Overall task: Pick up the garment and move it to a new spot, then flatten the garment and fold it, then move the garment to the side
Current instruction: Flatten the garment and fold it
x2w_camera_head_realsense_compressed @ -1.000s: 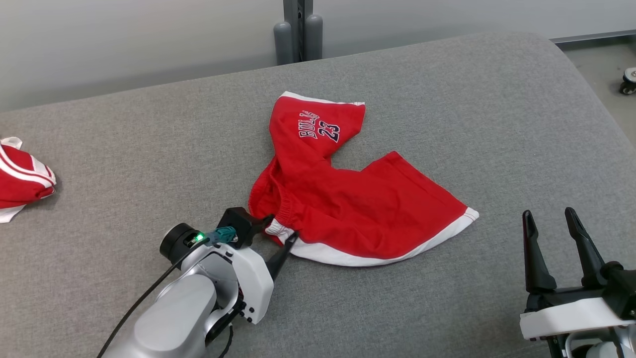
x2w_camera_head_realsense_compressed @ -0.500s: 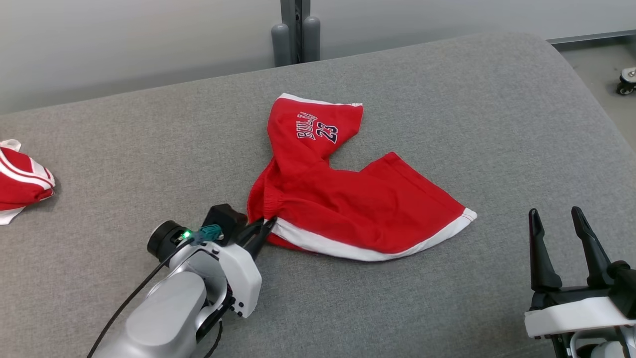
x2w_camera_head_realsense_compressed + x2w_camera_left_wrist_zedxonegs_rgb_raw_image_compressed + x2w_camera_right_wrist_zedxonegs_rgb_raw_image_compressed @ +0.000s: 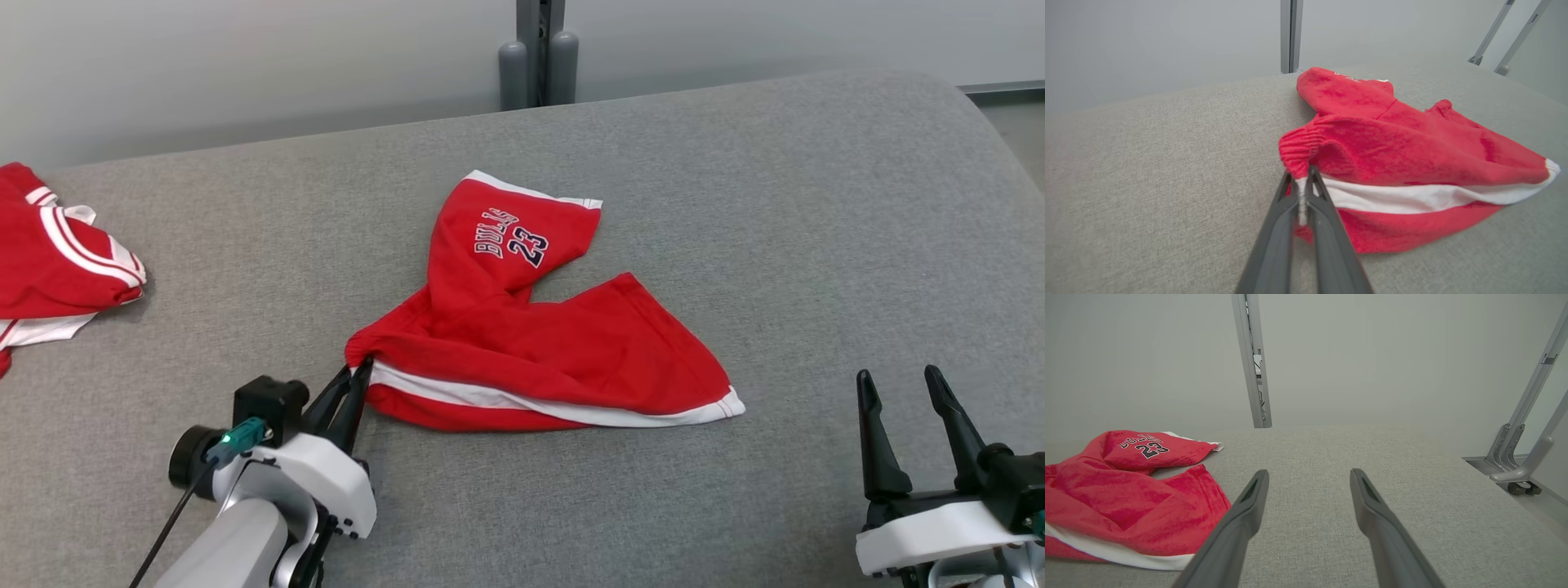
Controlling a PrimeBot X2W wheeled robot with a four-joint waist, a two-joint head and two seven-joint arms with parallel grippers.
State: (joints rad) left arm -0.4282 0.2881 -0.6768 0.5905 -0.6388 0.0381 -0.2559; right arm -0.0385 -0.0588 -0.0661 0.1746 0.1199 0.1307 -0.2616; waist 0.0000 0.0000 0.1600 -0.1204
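Closure confirmed: we have just clamped the left gripper [image 3: 357, 382] onto the red white-trimmed fabric shorts [image 3: 539, 351], enabling relocation; the right gripper [image 3: 896, 377] stands with fingers apart.

The left fingers [image 3: 1276, 241] pinch the waistband corner (white-striped) of red shorts [image 3: 1392, 151] on grey padding [image 3: 1147, 163].

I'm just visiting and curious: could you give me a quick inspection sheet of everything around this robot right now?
Surface: grey padded table, plain fabric.
Job's things: red shorts, crumpled, white-trimmed, mid-table.
Clutter: second red garment at the table's left edge.
Grippers: left gripper shut on the shorts' waistband corner; right gripper open, holding nothing.
Cables: black cable plugged in behind the left gripper.
Surroundings: pale wall, grey post behind the table.
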